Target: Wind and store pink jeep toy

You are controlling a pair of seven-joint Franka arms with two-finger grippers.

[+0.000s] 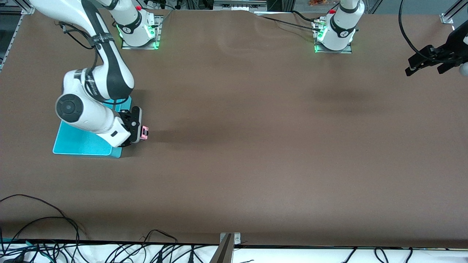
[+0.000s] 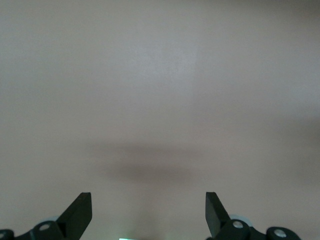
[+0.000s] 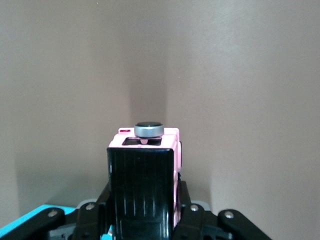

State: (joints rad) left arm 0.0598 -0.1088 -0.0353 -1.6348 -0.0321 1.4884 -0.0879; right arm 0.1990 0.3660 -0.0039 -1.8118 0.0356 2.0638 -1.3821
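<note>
The pink jeep toy [image 1: 145, 132] is a tiny pale-pink car with a black roof [image 3: 142, 185] and a grey round spare wheel [image 3: 149, 129] at its end. My right gripper [image 1: 141, 131] is shut on it, the fingers pressing its two sides, well above the brown table just beside the turquoise bin [image 1: 82, 143], on the side toward the left arm's end. The toy's wheels do not touch the table. My left gripper [image 1: 425, 69] waits open and empty in the air over the left arm's end of the table, its fingers [image 2: 80, 210] wide apart.
The right arm's forearm and wrist [image 1: 91, 109] cover much of the bin. A corner of the bin [image 3: 22, 220] shows under the right gripper. Brown table [image 1: 256, 146] spreads between the two arms. Cables [image 1: 55, 233] lie along the table's near edge.
</note>
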